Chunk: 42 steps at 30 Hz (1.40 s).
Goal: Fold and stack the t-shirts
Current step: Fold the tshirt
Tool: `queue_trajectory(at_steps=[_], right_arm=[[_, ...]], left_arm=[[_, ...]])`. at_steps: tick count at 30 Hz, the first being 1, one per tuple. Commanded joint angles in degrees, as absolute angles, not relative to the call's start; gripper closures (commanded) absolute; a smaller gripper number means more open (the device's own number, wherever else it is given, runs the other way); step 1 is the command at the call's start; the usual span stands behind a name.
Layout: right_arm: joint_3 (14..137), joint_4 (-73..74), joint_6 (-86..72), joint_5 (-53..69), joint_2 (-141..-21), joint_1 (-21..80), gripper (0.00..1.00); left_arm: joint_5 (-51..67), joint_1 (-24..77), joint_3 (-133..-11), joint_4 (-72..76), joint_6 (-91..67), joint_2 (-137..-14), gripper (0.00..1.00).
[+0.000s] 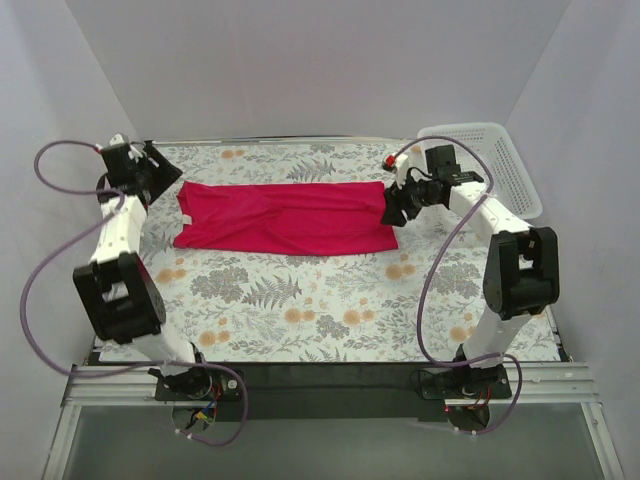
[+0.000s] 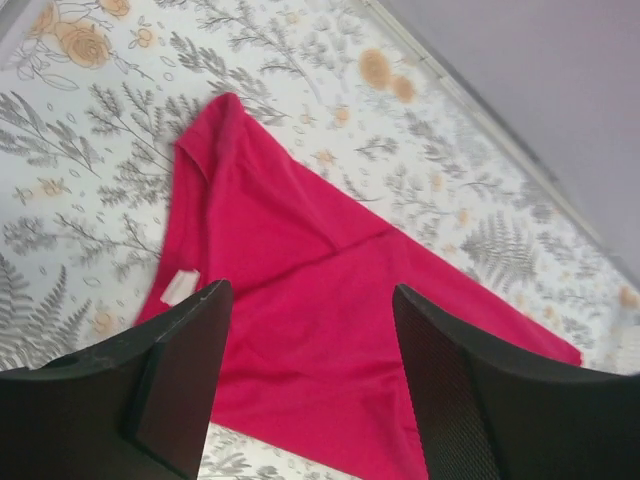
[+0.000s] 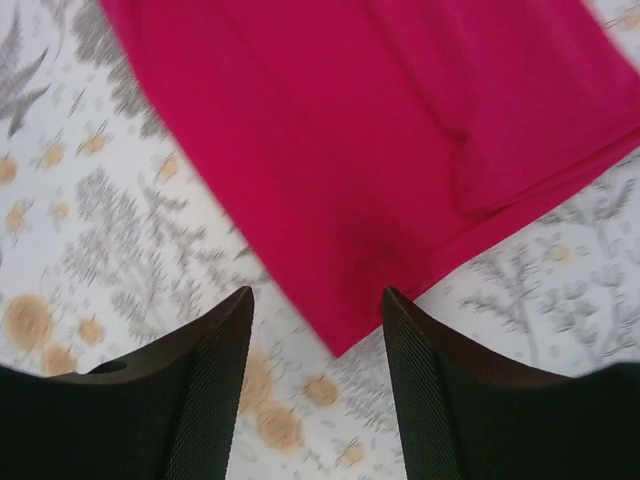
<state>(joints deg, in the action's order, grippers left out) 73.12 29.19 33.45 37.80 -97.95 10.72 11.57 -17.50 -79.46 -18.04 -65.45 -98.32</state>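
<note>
T-shirt (image 1: 285,218): laid flat on worktop (image 1: 300,310).
Left claw (image 2: 308,300): parted, nothing gripped.
Right claw (image 3: 317,298): parted above a cloth corner, nothing gripped.

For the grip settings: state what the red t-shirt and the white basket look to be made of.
T-shirt: soft matte cloth, probably a knit; it lies limp with creases and folded layers. Basket: white plastic, seemingly rigid; its walls are a regular moulded mesh.

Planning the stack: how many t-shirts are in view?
1: the magenta-red t-shirt lies spread across the far half of the table. The white mesh basket at far right could hide others.
</note>
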Motion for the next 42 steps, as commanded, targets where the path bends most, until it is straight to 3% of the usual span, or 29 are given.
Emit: queue_trajectory(at_steps=[1,4,7,9,12,23,35,42], right_arm=[[83.0,22.9,21.4,30.4,-103.5,12.6,0.47],[87.5,25.2,23.2,31.4,-107.0,14.8,0.47],[87.6,35.0,38.5,37.4,-107.1,16.1,0.46],[81.0,37.5,52.0,40.0,-103.3,16.3,0.38],[73.8,36.6,64.2,37.7,-97.8,17.6,0.38],[68.5,30.7,58.4,34.3,-96.0,17.6,0.41],[65.4,29.8,69.5,27.8,-96.6,17.7,0.42],[64.9,29.5,76.5,25.9,-97.8,18.3,0.43]], left_arm=[[10.6,-17.3,-63.4,-15.8,-70.5,-86.0,0.38],[12.2,-17.6,-52.4,-14.1,-77.9,-76.0,0.37],[13.8,-17.7,-43.2,-14.9,-82.9,-70.9,0.39],[15.0,-17.7,-40.0,-14.9,-86.7,-70.1,0.41],[13.3,-17.7,-39.5,-14.0,-88.6,-71.3,0.42],[5.2,-18.7,-46.8,-12.7,-93.6,-88.0,0.46],[0.7,-19.5,-52.1,-12.7,-92.4,-96.0,0.47],[0.7,-20.7,-53.3,-11.6,-90.1,-99.0,0.77]])
